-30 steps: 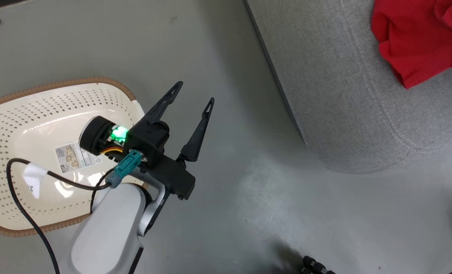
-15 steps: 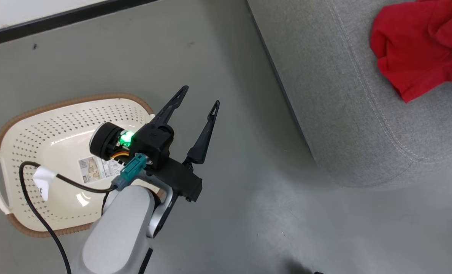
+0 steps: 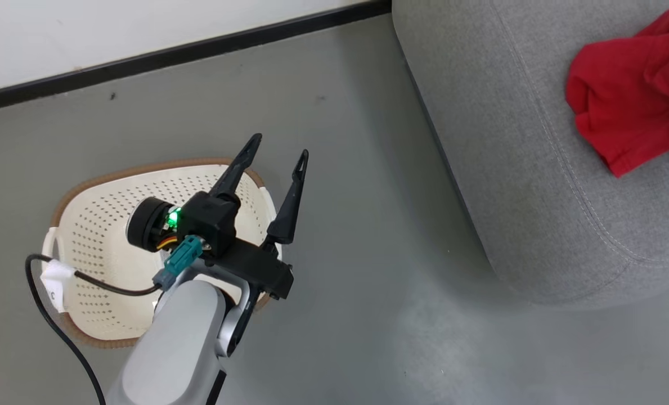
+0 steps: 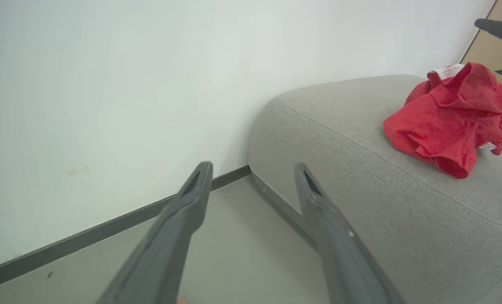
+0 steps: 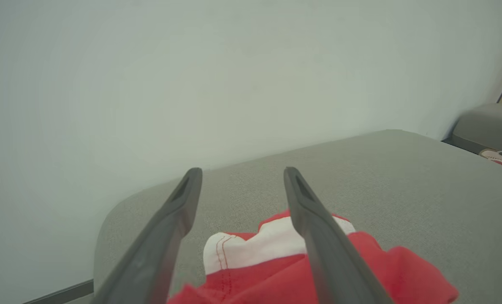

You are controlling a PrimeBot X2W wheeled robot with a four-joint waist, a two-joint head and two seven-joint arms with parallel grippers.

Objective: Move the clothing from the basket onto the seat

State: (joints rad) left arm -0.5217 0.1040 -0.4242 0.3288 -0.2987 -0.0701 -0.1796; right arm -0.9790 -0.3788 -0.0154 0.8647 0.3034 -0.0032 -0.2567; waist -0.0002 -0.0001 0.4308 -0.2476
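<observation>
Head view, nearest first: the left arm's pale forearm rises from the bottom edge, with a black cable carrying a white tag looping off to its left. The left gripper hangs above the basket, its two dark fingers spread wide and pointing toward the wall. The wrist covers the middle and the right end of the basket, so only perforated cream walls and brown rim show around it. The basket stands on the grey floor, and a strip of floor lies between it and the seat on the right. The clothing lies crumpled on top of the seat, well apart from the basket. Beyond, a black baseboard runs along the foot of the wall.

In the left wrist view, the left gripper is spread, with floor and baseboard seen between its fingers. The seat's rounded corner is on the right, and the clothing is heaped further back on it.

In the right wrist view, the right gripper is also spread, just above the clothing, whose white band shows between the fingers. I cannot tell whether they touch. Behind lie the seat and the wall, with a second grey cushion far right.
</observation>
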